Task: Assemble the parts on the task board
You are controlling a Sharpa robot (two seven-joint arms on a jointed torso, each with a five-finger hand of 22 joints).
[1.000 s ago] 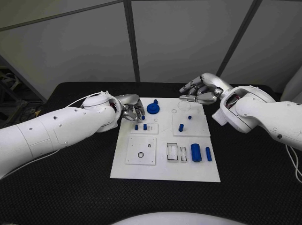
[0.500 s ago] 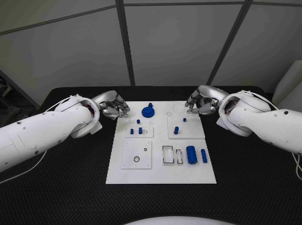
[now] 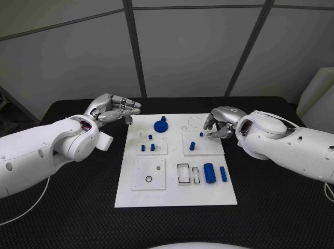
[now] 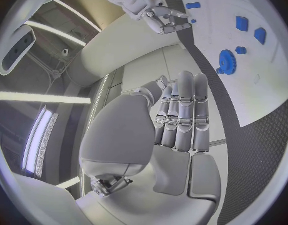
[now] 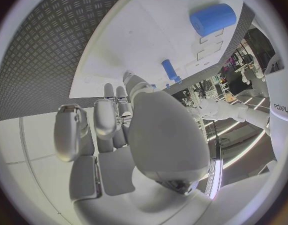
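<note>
Task board mid-table; gear at far edge, perhaps seated.

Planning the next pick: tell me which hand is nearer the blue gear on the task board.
Left. The left hand hovers just off the board's far-left corner beside the blue gear; the right hand is farther, across the board.

The left hand is now off the task board. A second ago it hung over the board's left edge, just beside the blue gear and the small pegs; now it is lifted over the black surface beyond the board's far left corner, its fingers straight, side by side and holding nothing.

The right hand has come in from beyond the far right corner to the board's right edge, its fingers curled in close to the small blue peg there.
</note>
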